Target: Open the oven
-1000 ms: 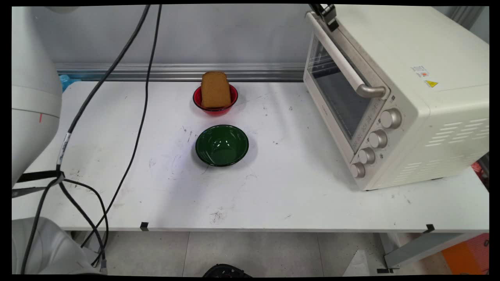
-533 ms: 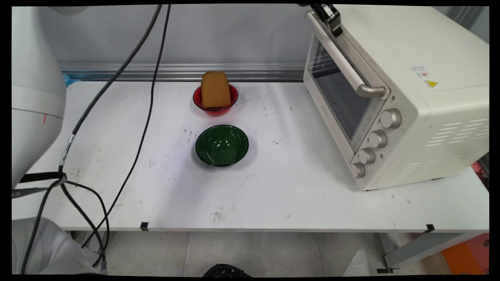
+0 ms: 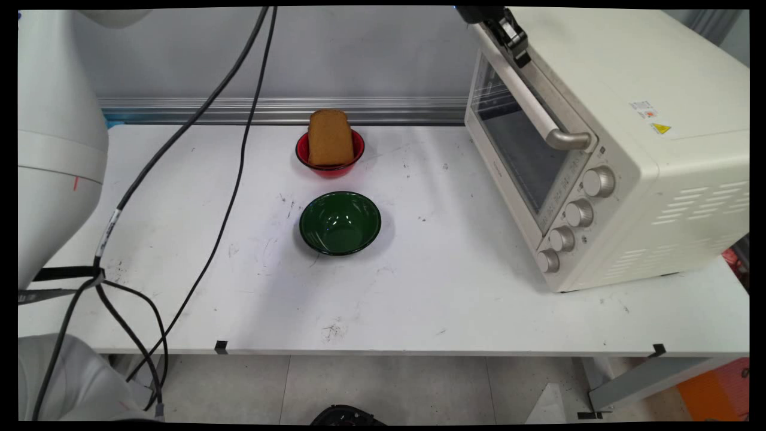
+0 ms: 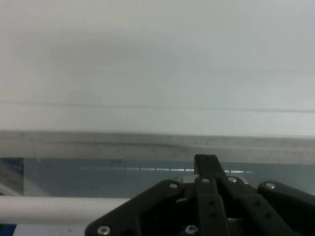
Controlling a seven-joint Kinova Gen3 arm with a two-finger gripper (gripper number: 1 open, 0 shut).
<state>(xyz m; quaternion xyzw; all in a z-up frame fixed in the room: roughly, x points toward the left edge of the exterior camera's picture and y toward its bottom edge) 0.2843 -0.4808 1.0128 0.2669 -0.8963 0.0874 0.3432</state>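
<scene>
— Claw (image 3: 509, 37)?
— At top end of toaster oven (image 3: 634, 179) door handle (image 3: 526, 91), by table's (image 3: 449, 287) far edge. Open or closed: closed.
— Handle?
— Probably stiff, smooth; best gripped mid-bar.

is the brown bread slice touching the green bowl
Apart. The main view shows the brown bread slice in the red bowl, with bare white table before the round green bowl.

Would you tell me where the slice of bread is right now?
In the main view the bread slice stands leaning in the red bowl at the table's far edge, just behind the green bowl and left of the oven.
</scene>
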